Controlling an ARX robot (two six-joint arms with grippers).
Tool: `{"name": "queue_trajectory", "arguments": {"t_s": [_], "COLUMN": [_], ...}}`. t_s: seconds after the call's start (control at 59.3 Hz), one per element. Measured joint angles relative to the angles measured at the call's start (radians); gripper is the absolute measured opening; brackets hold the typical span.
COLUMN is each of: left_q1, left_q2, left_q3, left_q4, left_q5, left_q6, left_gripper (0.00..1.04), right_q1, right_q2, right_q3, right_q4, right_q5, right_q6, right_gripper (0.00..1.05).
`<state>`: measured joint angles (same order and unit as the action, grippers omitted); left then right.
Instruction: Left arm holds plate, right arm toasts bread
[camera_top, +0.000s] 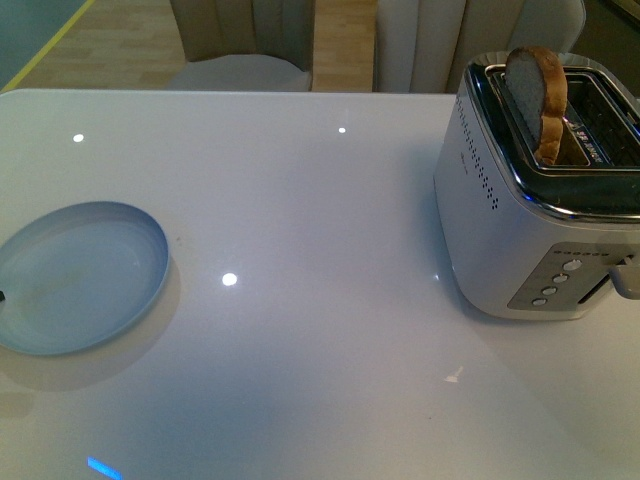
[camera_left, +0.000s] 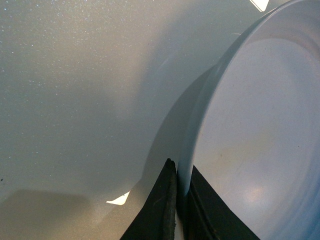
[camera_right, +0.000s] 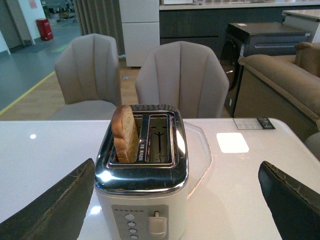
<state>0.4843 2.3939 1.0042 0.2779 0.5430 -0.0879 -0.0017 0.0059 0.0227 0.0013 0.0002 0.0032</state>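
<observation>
The pale blue-grey plate is held just above the white table at the left. My left gripper is shut on the plate's rim, one black finger outside and one inside the plate. The bread stands upright in one slot of the silver toaster at the right, its rounded top sticking out. In the right wrist view my right gripper is open, its fingers wide on either side of the toaster, facing its button panel. The bread shows there too.
The toaster's lever sits on the front panel beside several round buttons. The second slot holds nothing. Two beige chairs stand behind the table's far edge. A small card lies on the table near a sofa.
</observation>
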Motion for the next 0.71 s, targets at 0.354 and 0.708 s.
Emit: {"name": "queue_trajectory", "arguments": {"t_s": [0.354,0.708], "left_q1": [-0.002,-0.027], "left_q2": [-0.008,-0.246], "left_q3": [-0.004,-0.111], "left_q4": [0.017,0.021], "left_q5": [0.013,0.061], "left_q6": [0.002,-0.006], "left_gripper": [0.37,0.97], "right_q1": [0.000,0.000], "right_q2": [0.000,0.000], "right_q3": [0.000,0.000], "right_q4": [0.000,0.000], "right_q5": [0.000,0.000], "right_q6": [0.000,0.000], "right_gripper": [0.96,0.96]}}
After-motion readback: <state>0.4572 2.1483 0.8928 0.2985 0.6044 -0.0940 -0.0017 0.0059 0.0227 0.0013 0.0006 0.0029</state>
